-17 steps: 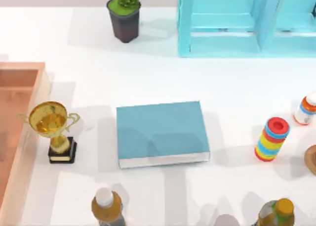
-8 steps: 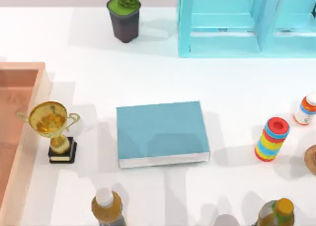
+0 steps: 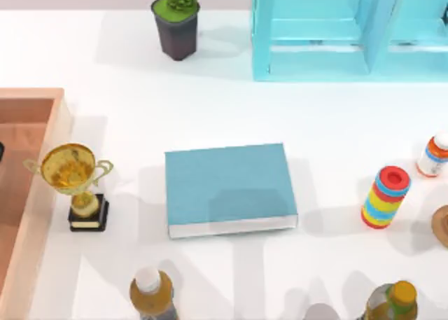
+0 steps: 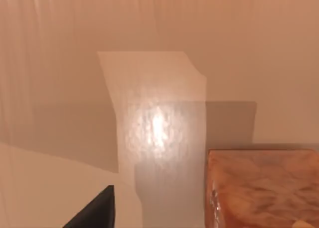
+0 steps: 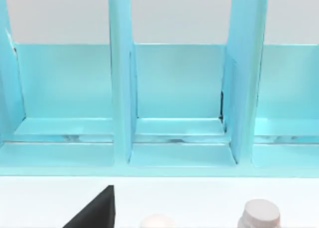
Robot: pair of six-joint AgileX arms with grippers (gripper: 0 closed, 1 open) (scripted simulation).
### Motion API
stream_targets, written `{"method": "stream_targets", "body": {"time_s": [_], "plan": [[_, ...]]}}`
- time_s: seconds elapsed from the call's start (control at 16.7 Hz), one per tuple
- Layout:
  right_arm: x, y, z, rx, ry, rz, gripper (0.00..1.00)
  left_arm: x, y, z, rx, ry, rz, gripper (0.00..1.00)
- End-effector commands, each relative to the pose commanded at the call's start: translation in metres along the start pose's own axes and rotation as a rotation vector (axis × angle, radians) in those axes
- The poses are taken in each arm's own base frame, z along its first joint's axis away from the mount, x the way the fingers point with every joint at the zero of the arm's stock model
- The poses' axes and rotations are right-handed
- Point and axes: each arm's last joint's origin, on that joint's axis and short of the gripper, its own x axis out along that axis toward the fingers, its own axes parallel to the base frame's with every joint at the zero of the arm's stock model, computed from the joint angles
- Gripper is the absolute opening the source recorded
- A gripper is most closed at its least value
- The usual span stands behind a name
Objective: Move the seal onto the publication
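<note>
The publication (image 3: 229,188) is a flat teal-blue book with white page edges, lying in the middle of the table. In the left wrist view, the corner of a marbled red-brown and orange block (image 4: 261,188) sits close by against a tan surface. It looks like the seal, but I cannot tell for certain. A dark sliver of my left arm (image 3: 1,152) pokes in at the table's left edge, over the wooden tray (image 3: 57,124). A dark piece of the left gripper (image 4: 94,213) shows in the left wrist view. A like piece of the right gripper (image 5: 94,210) shows facing the shelf.
A gold trophy (image 3: 75,183) stands left of the book and a potted plant (image 3: 176,22) at the back. The light-blue shelf unit (image 3: 350,33) fills the back right. A striped ring stack (image 3: 384,196) and amber white-capped bottles (image 3: 151,292) stand right and front.
A dark edge of the left arm has come into the top view at the far left. The shadows along the table's front have shifted. The book and other objects have not moved.
</note>
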Motion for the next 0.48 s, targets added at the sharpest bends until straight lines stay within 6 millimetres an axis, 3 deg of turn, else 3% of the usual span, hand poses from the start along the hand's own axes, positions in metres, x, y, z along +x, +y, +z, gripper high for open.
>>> {"method": "stream_targets", "body": {"time_s": [0.18, 0.48], "plan": [[0.0, 0.0, 0.0, 0.0, 0.0, 0.0, 1.0, 0.0, 0.0, 0.0, 0.0, 0.0, 0.0, 1.0], [0.0, 0.0, 0.0, 0.0, 0.0, 0.0, 1.0, 0.0, 0.0, 0.0, 0.0, 0.0, 0.0, 0.62]]}}
